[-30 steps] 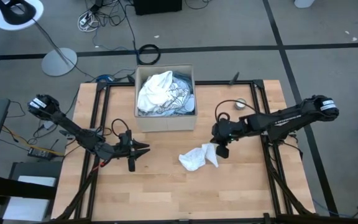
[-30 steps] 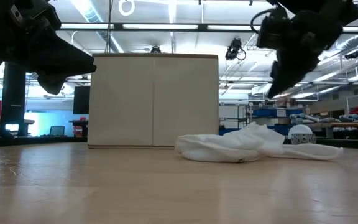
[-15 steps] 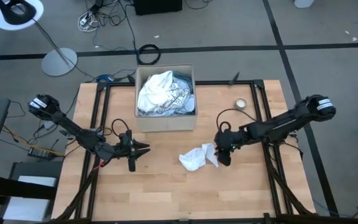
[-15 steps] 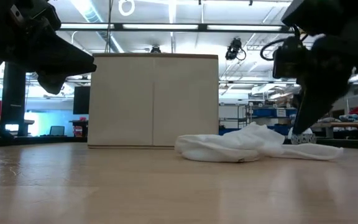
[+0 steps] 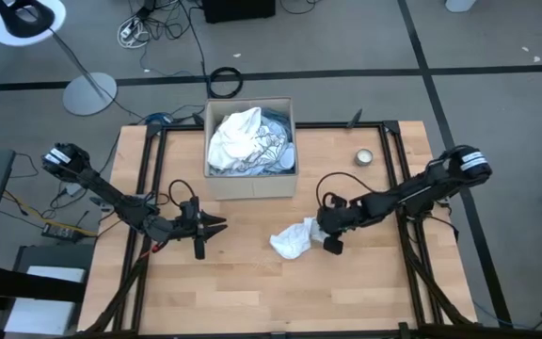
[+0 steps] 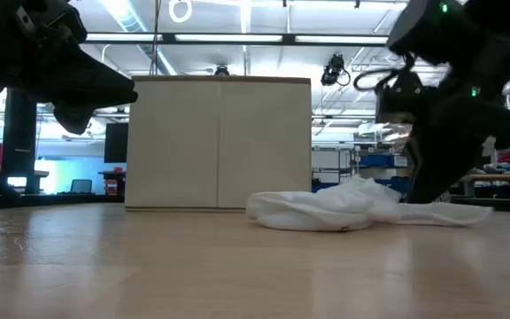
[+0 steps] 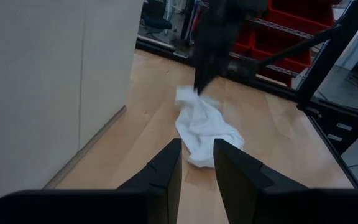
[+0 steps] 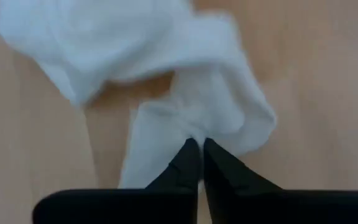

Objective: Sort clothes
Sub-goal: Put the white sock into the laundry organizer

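A white garment [image 5: 294,238] lies crumpled on the wooden table in front of the tan cardboard box [image 5: 249,184]; it also shows in the low view [image 6: 343,209]. The box holds more clothes: a white one [image 5: 235,137], and patterned and light blue ones [image 5: 278,149]. My right gripper [image 5: 326,234] is down at the white garment's right end, shut on it. My left gripper [image 5: 220,224] hovers left of the garment near the box's front left corner, empty, its fingers [image 7: 169,167] shut but for a narrow gap. My right gripper pinches a puckered fold of the white garment [image 8: 194,132] between its two fingertips [image 8: 191,155], at the garment's right end. The fingers slant down from the table's right side [image 6: 419,190]. The garment lies slack on the table.
A small round tin [image 5: 364,157] sits at the table's far right. The box's tall front wall [image 6: 218,142] stands just behind the garment. Bare wood [image 5: 252,292] stretches along the near half of the table. Black frame rails [image 5: 401,188] run along both sides.
My right gripper has come down from above the table and gone a little toward the near edge, onto the white garment's right end. The garment has stayed on the table.
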